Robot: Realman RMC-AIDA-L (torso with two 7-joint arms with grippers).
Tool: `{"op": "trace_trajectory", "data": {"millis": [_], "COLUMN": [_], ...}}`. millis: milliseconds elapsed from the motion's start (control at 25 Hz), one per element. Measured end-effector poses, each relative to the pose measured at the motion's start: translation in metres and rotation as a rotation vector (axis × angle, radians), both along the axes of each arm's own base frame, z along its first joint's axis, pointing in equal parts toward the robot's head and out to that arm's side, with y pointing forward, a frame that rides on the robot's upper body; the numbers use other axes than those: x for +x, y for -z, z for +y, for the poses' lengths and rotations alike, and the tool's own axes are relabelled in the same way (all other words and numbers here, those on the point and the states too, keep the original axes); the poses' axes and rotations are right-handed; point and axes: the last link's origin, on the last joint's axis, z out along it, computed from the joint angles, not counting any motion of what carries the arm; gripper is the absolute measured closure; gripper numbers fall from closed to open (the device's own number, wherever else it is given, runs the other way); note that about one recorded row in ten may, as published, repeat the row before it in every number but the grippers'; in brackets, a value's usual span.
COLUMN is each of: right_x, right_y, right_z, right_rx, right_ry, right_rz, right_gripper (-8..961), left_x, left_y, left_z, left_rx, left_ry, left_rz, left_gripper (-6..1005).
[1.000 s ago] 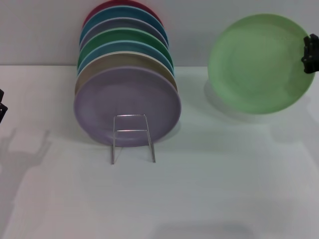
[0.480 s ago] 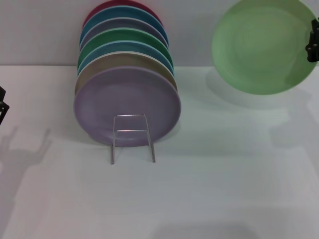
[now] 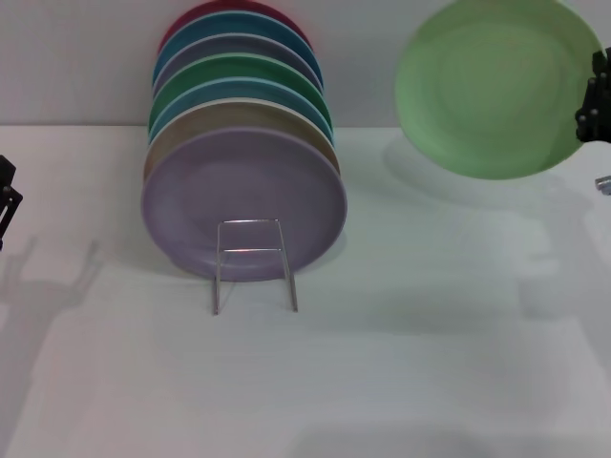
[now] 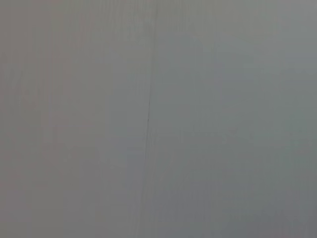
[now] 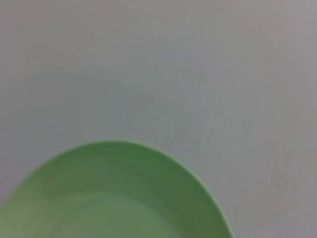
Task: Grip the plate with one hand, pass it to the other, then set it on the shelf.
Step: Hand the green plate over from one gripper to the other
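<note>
Rack [image 3: 254, 250] holds seven plates; right end effector [image 3: 592, 105] grips mint plate [image 3: 492, 91].

The right gripper [image 3: 594, 107] holds the plate [image 3: 495, 88] by its rim, lifted above the counter's [image 3: 430, 334] far right corner.

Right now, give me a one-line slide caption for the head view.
Right gripper holds the mint plate aloft by its edge, beside the wire rack of stacked plates; left gripper waits at table's far left.
</note>
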Motion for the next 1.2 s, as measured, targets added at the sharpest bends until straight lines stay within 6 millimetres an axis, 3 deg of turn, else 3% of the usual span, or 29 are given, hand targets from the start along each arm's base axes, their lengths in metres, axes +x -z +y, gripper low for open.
{"op": "trace_trajectory", "data": {"millis": [600,1200], "right_x": [0.034,0.051], "right_y": [0.019,0.029], "right_z": [-0.027,-0.057], "right_rx": [0.035,0.001], "right_ry": [-0.081,-0.149], "right_rz": [0.197,0.357], "right_gripper": [935,935], "left_x": [0.008,0.018], "left_y": [0.003,0.008], "left_z": [0.001,-0.021], "left_rx": [-0.008,-0.041], "left_ry": [0.036,0.142], "left_rz": [-0.020,-0.077], "left_gripper": [137,137]}}
